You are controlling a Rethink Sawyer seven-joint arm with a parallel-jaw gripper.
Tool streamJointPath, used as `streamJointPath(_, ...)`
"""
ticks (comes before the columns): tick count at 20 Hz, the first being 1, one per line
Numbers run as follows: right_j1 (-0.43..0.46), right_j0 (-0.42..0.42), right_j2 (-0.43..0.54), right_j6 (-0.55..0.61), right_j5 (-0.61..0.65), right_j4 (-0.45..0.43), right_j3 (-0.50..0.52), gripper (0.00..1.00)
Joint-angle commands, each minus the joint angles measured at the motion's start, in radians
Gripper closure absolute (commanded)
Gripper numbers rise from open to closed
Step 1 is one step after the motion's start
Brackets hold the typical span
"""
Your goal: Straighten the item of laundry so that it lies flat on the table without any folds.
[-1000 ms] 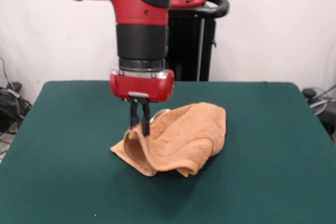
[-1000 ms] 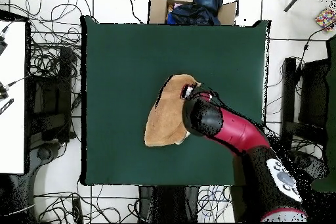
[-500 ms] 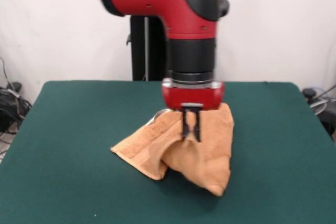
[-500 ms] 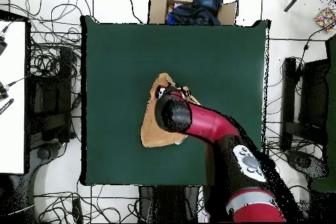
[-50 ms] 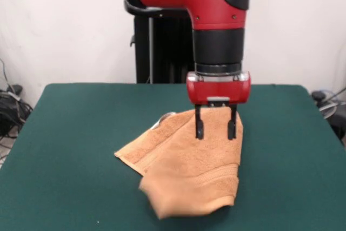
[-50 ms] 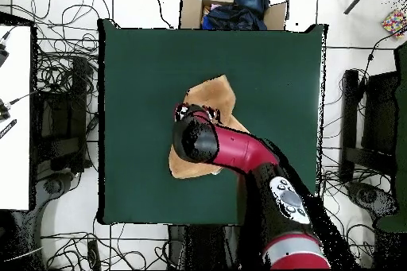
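terry towel lies folded on green felt table, gripper spread wide above it.

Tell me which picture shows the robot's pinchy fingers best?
The front view. There the gripper hangs in plain sight just over the orange towel, its two dark fingers spread apart. In the overhead view the arm's own black and red wrist covers most of the gripper, so its fingers only just show beyond it.
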Motion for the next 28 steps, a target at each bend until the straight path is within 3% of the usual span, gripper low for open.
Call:
streamJointPath(1, -0.085, -0.053, 0.037, 0.210, 0.100, 0.058, 0.102, 0.00)
streamJointPath(5, -0.153, -0.045, 0.009, 0.192, 0.189, 0.068, 0.109, 0.00)
streamJointPath(9, -0.150, -0.024, -0.061, 0.174, 0.217, 0.037, 0.082, 0.00)
streamJointPath(14, -0.046, -0.048, -0.048, 0.178, 0.074, -0.008, 0.108, 0.00)
streamJointPath(19, 0.030, -0.008, -0.094, 0.214, -0.061, -0.029, 0.117, 0.00)
streamJointPath(28, 0.047, -0.030, -0.151, 0.149, -0.088, -0.078, 0.114, 0.00)
